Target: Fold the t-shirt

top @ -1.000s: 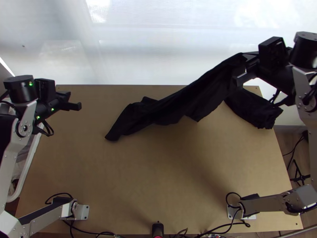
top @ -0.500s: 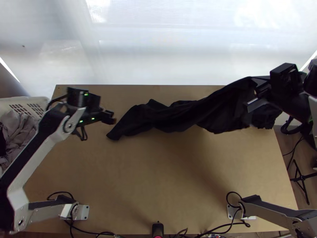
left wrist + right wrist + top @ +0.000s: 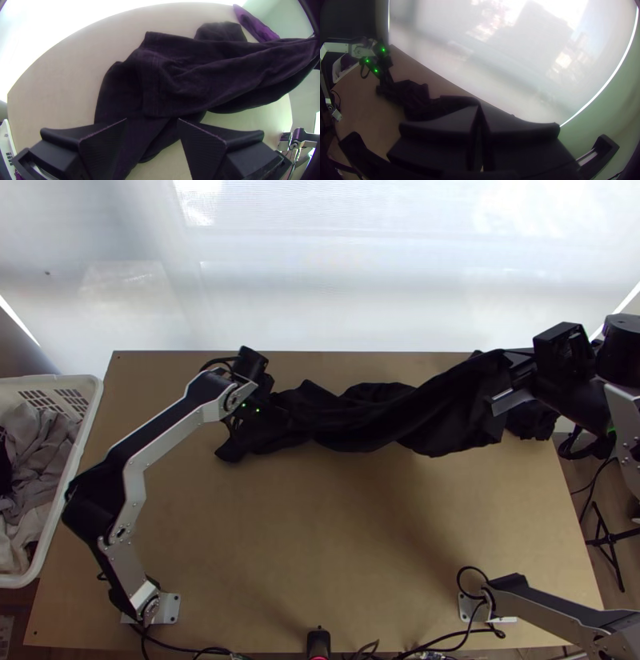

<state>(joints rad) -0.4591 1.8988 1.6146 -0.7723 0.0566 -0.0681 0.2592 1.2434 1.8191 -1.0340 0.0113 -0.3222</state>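
Observation:
The black t-shirt (image 3: 368,416) lies bunched lengthwise across the table's far half, its right part lifted off the table. At that raised end my right gripper (image 3: 506,376) is shut on the cloth; in the right wrist view the fingers of the right gripper (image 3: 479,115) meet with fabric pinched between them. My left gripper (image 3: 276,418) is over the shirt's left part. Seen from the left wrist, the left gripper (image 3: 152,121) has its fingers wide apart above the t-shirt (image 3: 186,76), with loose folds below and between them.
A dark bundled cloth (image 3: 532,420) lies at the table's right edge, purple as a cloth (image 3: 255,25) in the left wrist view. A white basket (image 3: 92,412) with grey garments stands beyond the left edge. Bare wood (image 3: 320,532) stretches along the near half.
The left arm has swung right, bringing its gripper over the shirt's left part. My right gripper has moved toward the near right with its end of the shirt, and the cloth between sags more.

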